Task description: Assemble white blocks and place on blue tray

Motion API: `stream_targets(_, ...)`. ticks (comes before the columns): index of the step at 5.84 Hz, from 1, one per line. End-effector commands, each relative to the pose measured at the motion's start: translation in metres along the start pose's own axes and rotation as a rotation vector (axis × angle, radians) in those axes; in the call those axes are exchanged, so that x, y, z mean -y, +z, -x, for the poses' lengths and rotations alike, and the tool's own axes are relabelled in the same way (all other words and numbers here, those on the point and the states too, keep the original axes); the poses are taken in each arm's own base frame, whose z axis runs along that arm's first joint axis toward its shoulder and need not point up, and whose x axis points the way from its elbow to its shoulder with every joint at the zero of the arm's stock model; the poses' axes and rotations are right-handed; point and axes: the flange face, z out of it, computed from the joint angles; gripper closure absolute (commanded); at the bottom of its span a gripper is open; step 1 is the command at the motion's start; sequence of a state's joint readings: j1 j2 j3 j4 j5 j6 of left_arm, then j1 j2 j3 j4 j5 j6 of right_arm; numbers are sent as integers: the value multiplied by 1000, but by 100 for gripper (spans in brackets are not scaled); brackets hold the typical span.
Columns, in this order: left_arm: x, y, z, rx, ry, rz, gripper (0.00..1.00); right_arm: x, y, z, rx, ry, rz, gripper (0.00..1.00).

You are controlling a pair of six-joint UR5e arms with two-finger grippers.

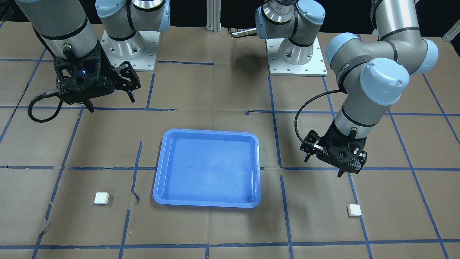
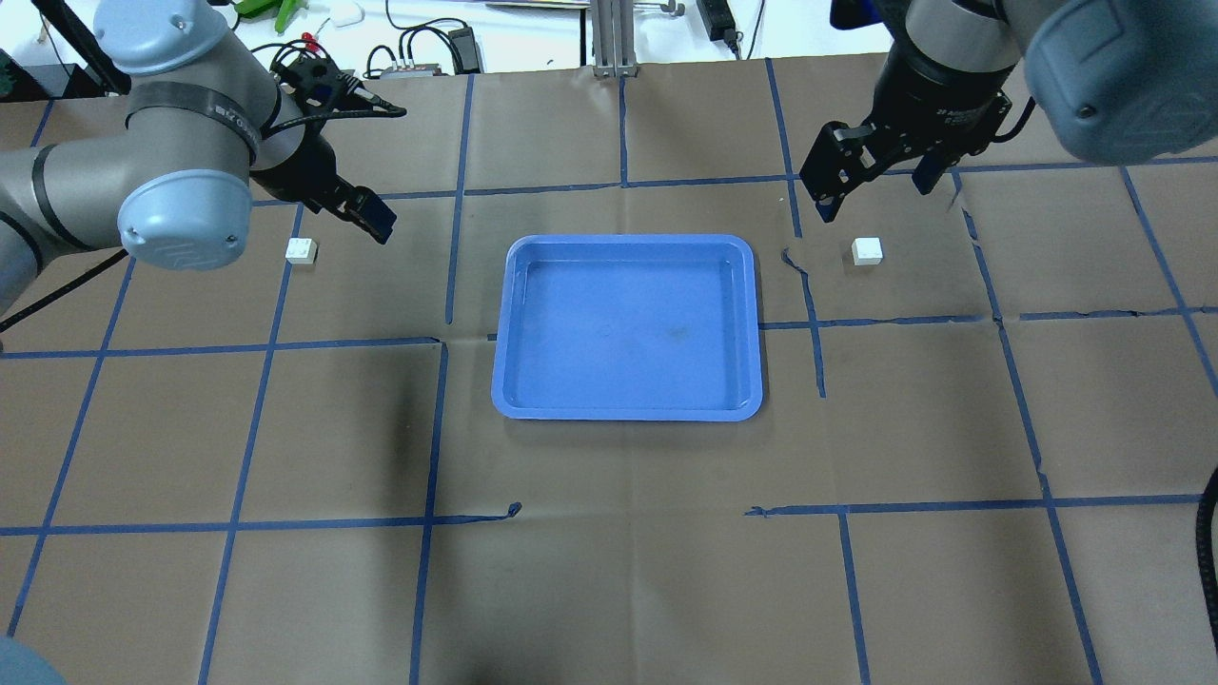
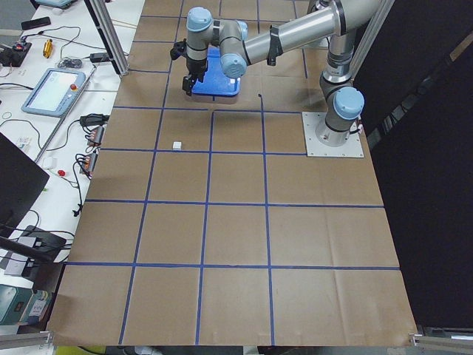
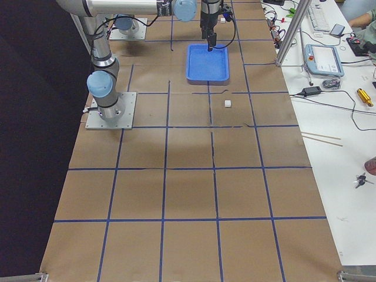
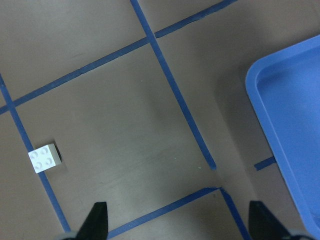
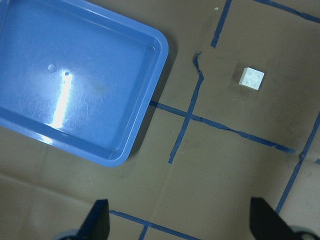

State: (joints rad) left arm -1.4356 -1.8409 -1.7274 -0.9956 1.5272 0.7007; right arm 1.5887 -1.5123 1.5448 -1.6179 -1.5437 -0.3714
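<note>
Tray: the tray lies flat at the middle of the surface, with nothing in it; its inside is faintly scuffed and throws back a streak of light in the right wrist view.
Left block: the left block sits studs up on the surface, well apart from the tray on the robot's left. In the left wrist view it rests against the edge of a tape line.
Right block: the right block sits smooth face up on the robot's right, also well apart from the tray, inside a tape square and touching no line.
Blocks together: separate, one on each side of the tray, neither on it.
Left arm: the left arm reaches over the surface near the left block.
Left jaws: apart, holding nothing, raised off the surface; the left wrist view shows both tips wide at the lower edge, the block off to one side and a tray corner at the other.
Right arm: the right arm hangs near the right block.
Right jaws: apart, holding nothing, raised off the surface; the right wrist view shows the tray and the right block beyond the tips.
Surface: brown, marked into squares by blue tape.
</note>
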Motion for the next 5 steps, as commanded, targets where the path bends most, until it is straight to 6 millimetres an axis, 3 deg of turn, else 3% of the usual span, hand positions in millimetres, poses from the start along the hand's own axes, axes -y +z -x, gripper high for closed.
stream_targets(1, -18, 36, 49, -6, 356, 16, 1, 0, 3, -2, -2, -322, 6, 0)
stream_targets(3, -41, 58, 108, -12, 734, 22, 1, 5, 12, -15, 8, -722, 12, 0)
stream_targets(4, -46, 78, 128, -24, 929, 34, 1, 5, 14, -41, 3, -853, 5, 0)
stream_targets(5, -49, 95, 141, -42, 1014, 40, 1, -1, 17, -76, 11, -1003, 5, 0)
